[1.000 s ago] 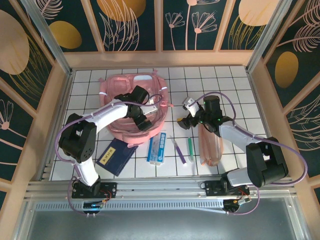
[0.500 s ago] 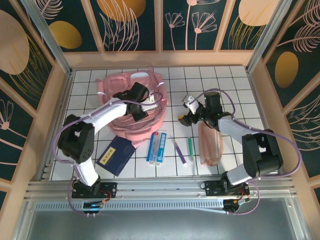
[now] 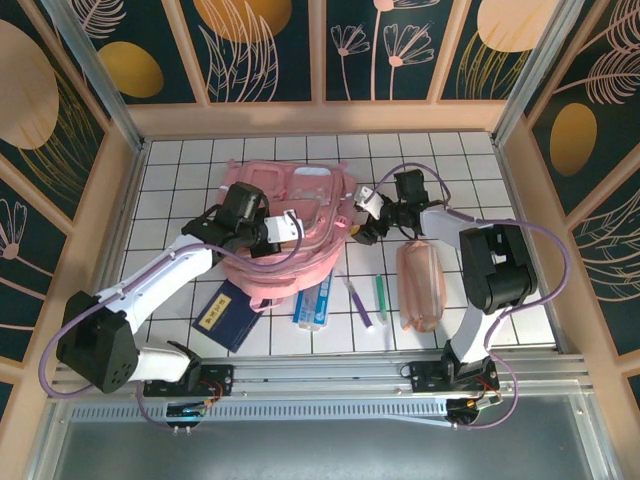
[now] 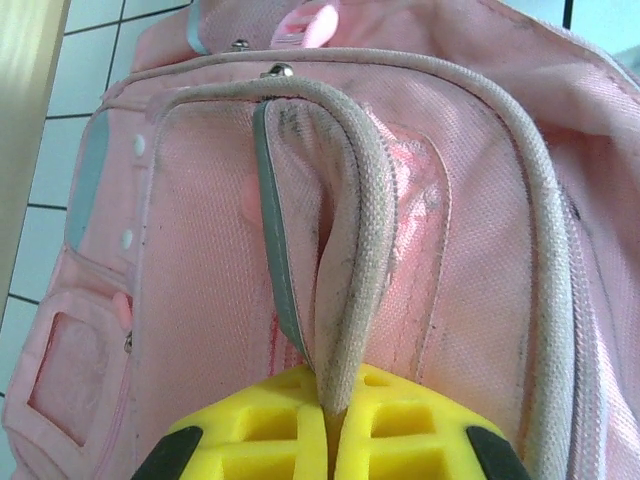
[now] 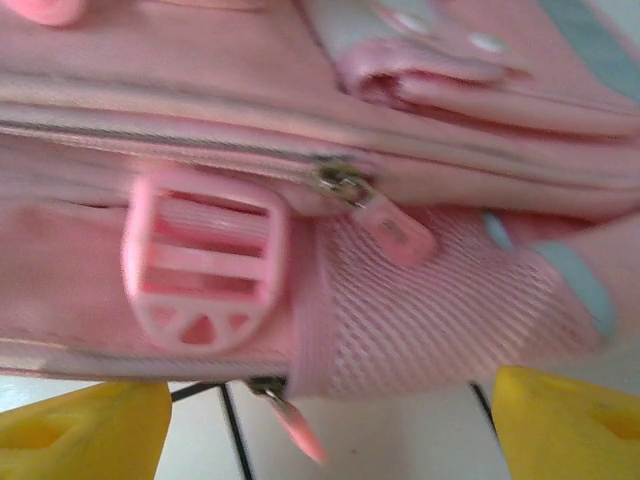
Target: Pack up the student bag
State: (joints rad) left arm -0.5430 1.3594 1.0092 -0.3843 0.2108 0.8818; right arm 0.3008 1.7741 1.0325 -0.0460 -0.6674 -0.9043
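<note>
- The left tool (image 4: 333,440) is pressed together. Its yellow fingers (image 4: 220,432) pinch a thick folded edge of the student bag (image 4: 470,300). The fold stands up between them.
- From above, the left tool (image 3: 285,228) sits on the middle of the student bag (image 3: 310,188).
- The right tool (image 5: 320,425) is spread wide. One yellow finger (image 5: 80,420) is low on the left and the other is low on the right.
- Just in front of the right tool is the side of the bag (image 5: 300,90). It has a pink buckle (image 5: 205,265), a zipper pull (image 5: 392,232) and a net pocket (image 5: 430,315).
- From above, the right tool (image 3: 358,228) is at the bag's right edge.
- The big pink bag lies on the white tiled desk (image 3: 460,160), near the middle and a bit to the left.
- A dark blue booklet (image 3: 230,313) lies just beside the bag's near edge.
- A white and blue box (image 3: 315,298) touches that same edge.
- To the right of the box lie a purple pen (image 3: 358,302) and a green pen (image 3: 381,297), side by side.
- A small peach-pink pouch (image 3: 420,285) lies to the right of the pens.
</note>
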